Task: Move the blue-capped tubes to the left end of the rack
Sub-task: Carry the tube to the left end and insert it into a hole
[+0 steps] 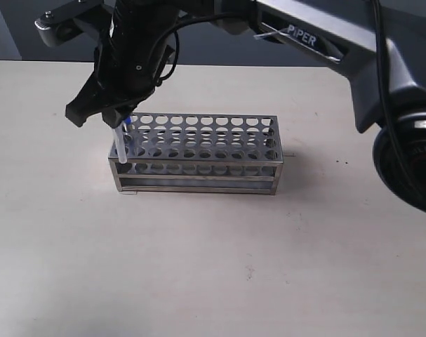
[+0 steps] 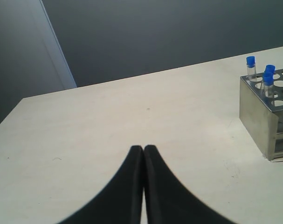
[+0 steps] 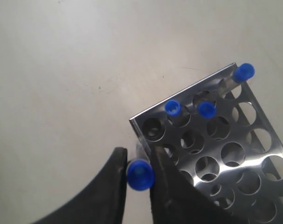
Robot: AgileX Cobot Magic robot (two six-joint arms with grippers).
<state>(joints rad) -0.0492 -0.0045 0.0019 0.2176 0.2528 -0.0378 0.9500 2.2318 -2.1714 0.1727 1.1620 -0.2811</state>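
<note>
My right pincer [image 3: 138,163] is closed down narrow on a blue-capped tube [image 3: 140,175]. One black finger sits on each side of the bright blue cap, and the cap fills the gap between them. My arm reaches across from the right of the exterior view, and I hang over the left end of the rack [image 1: 198,166]. The tube's clear body slopes down from my fingers, slightly tilted, at the rack's front left corner. Its lower end sits low against the steel there, but I cannot tell whether it is in a hole or just outside the frame. The rack stands flat on the pale table [image 1: 213,274], long side towards the exterior camera, with most of its round holes open. From my right wrist I see three other tubes [image 3: 206,110] upright in holes close to that same left end, their blue caps above the top plate. One is at the corner across the end from my held tube, and two are nearer the middle of the end. The corner hole nearest my held tube shows open. My left pincer [image 2: 143,156] has its two fingers pressed together with nothing between them. It hangs over bare table, well apart from the rack, and its wrist camera sees the rack's end wall and three blue caps
</note>
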